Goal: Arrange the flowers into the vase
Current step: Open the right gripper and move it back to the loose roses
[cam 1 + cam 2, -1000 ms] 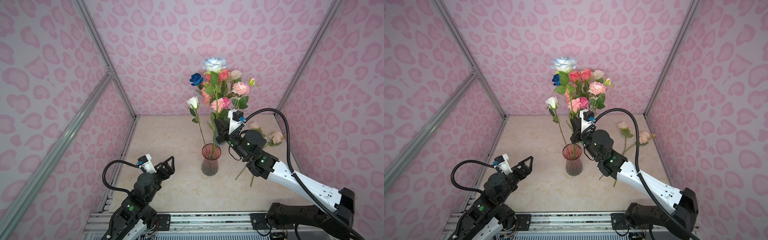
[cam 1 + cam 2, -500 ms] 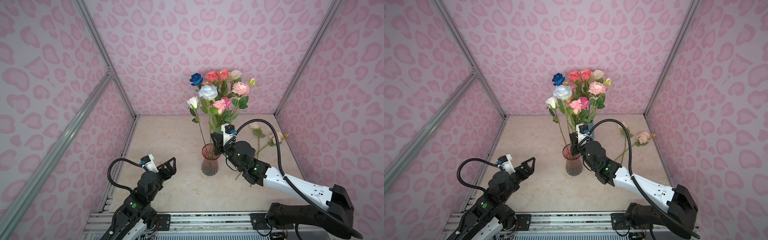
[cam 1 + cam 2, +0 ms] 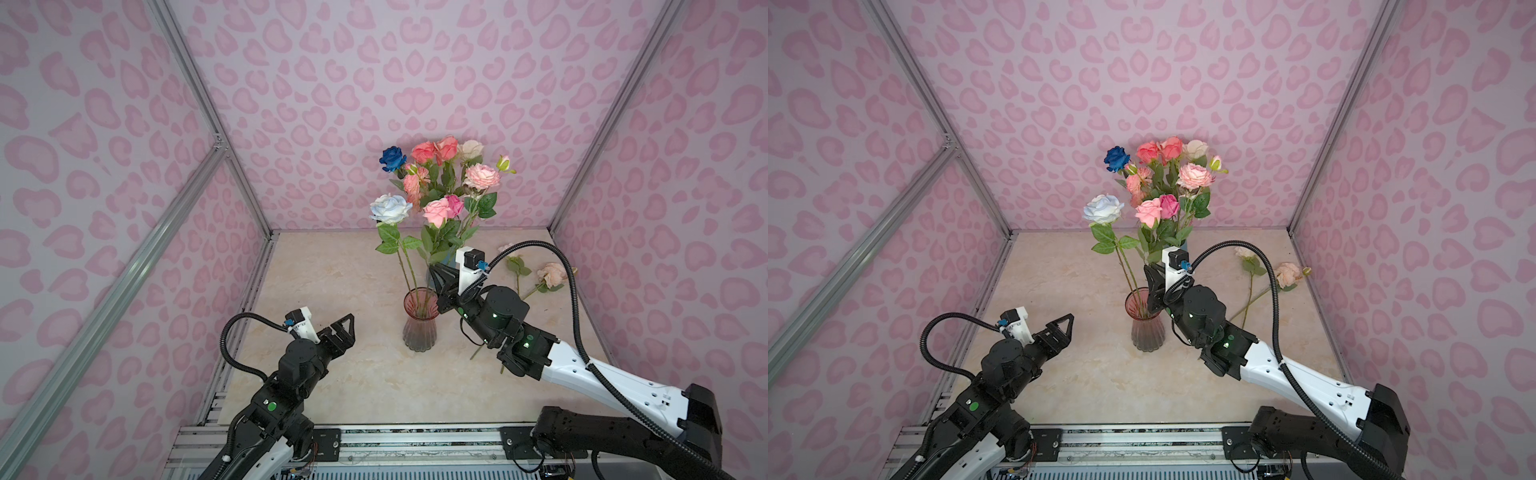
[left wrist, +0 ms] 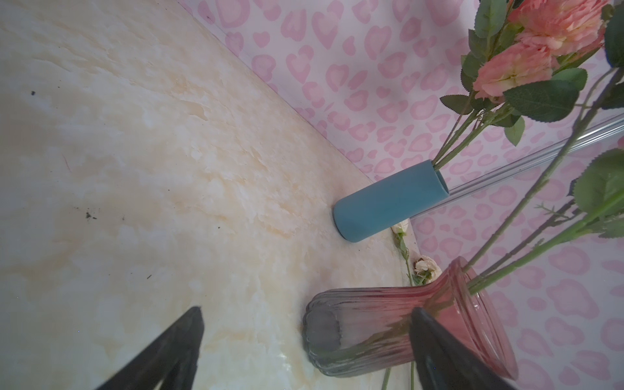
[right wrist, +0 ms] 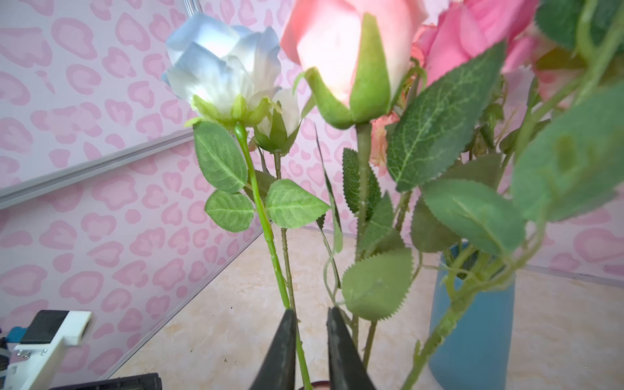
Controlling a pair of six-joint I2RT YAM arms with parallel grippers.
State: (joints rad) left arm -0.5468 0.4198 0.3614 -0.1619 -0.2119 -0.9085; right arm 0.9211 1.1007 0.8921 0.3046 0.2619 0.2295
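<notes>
Right gripper (image 5: pixel 310 314): jaws parted only a crack, with two thin green stems running down through the gap. One is the pale blue rose (image 5: pixel 219 67), the other the white bud (image 5: pixel 280 111) behind it. The gap looks wider than either stem, so probably nothing is pinched. I can't tell whether a pad touches the rose stem, because the contact point is cut off at the frame edge.

A serrated leaf (image 5: pixel 376 287) sits just beside one finger.

Both top views show these stems standing in the pink glass vase (image 3: pixel 419 328), leaning away from the right arm, with the wrist right over the rim.

Left gripper (image 3: pixel 343 328): jaws spread wide and empty, near the vase but apart from it.

The rest of the flowers (image 3: pixel 446 183) are bunched in the glass vase and the blue cylinder (image 4: pixel 388 202) behind. Two pale blooms (image 3: pixel 550 275) lie on the table (image 3: pixel 332 270) beyond the right arm.

Risks:
- Backing out with so narrow a gap could drag a stem or catch that leaf. That would lift the rose back out.
- The glass vase looks light and the tall stems lean. A nudge from the wrist or a tug on a stem could tip it, and nothing is steadying it.
- The forearm swinging back could sweep the loose stems on the table, or its cable could snag the bunch.
</notes>
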